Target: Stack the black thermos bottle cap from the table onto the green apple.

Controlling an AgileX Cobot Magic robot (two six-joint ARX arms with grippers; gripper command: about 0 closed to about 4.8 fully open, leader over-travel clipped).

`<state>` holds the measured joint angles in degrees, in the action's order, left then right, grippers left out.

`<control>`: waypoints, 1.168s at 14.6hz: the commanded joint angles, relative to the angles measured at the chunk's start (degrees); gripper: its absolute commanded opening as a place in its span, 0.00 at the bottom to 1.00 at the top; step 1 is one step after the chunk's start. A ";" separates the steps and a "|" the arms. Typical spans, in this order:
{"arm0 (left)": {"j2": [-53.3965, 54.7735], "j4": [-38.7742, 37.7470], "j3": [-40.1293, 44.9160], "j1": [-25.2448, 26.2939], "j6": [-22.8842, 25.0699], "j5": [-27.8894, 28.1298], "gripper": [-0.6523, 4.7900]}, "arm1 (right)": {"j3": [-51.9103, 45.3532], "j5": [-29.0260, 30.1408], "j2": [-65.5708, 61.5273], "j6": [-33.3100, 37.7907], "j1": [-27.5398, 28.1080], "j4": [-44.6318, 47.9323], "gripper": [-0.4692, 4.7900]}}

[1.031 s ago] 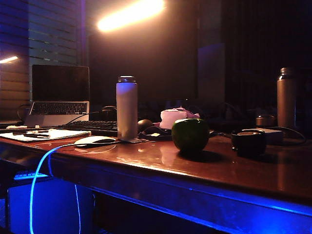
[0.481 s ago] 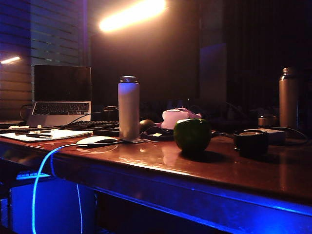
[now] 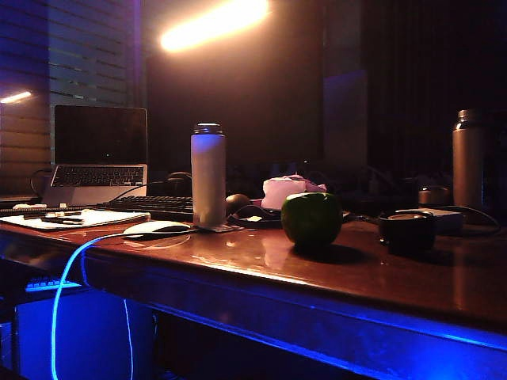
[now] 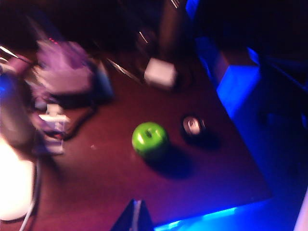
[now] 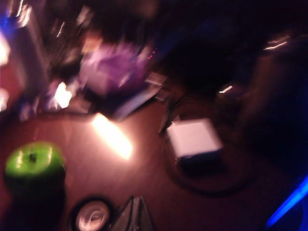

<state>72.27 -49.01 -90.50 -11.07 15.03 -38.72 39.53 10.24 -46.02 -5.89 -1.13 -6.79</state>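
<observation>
The green apple [image 3: 310, 220] rests on the table [image 3: 238, 255] near its middle. The black thermos bottle cap [image 3: 406, 231] stands upright to the right of it, with a clear gap between them. Neither gripper shows in the exterior view. In the blurred left wrist view, my left gripper [image 4: 136, 202] hangs shut and empty above the table's front edge, well away from the apple [image 4: 149, 138] and the cap [image 4: 194, 126]. In the right wrist view my right gripper [image 5: 135, 198] is shut and empty, high above the table, with the apple [image 5: 33, 161] farther off.
A white bottle [image 3: 207, 178], a mouse [image 3: 156, 229], a keyboard and a laptop [image 3: 99, 154] crowd the left. Behind the apple lies a pink bundle [image 3: 289, 190]. A flat grey box [image 5: 195, 139] with cables, a small metal cup [image 3: 432, 195] and a tall dark bottle [image 3: 467, 158] stand at the right rear.
Apple and cap stay where they were. The exterior picture as a whole shifts slightly sideways and back.
</observation>
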 commanded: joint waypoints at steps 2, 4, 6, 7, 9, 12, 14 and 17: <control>0.17 1.86 -0.72 -4.09 0.61 6.75 0.11 | 8.66 3.96 -19.89 -1.64 -0.02 -2.47 0.08; 0.20 1.70 -0.74 -4.09 0.87 6.56 0.11 | 12.83 8.74 -28.83 -1.60 -0.11 -5.40 0.08; 0.11 -0.39 -0.79 -3.96 0.87 6.54 0.11 | 13.68 12.26 -32.00 -1.55 -0.31 -5.27 0.08; 0.13 -1.20 -0.79 -3.96 0.94 6.54 0.11 | 13.68 12.15 -32.04 -1.51 -0.59 -5.11 0.08; 0.13 -0.57 -0.79 -3.98 1.07 6.36 0.11 | 13.68 10.64 -32.04 -1.66 -0.66 -5.14 0.08; 0.13 0.48 -0.79 -3.98 0.90 6.36 0.11 | 13.68 10.64 -32.30 -8.76 -0.79 -5.49 1.00; 0.13 1.16 -0.79 -3.98 0.83 6.36 0.11 | 13.68 10.91 -33.31 -12.17 -1.60 -5.99 1.00; 0.13 1.14 -0.79 -3.98 0.85 6.36 0.11 | 13.68 10.23 -36.94 -22.97 -4.76 -6.51 1.00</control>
<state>72.55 -48.64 -90.91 -15.07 15.81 -32.08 52.97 20.82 -82.46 -24.27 -5.17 -13.52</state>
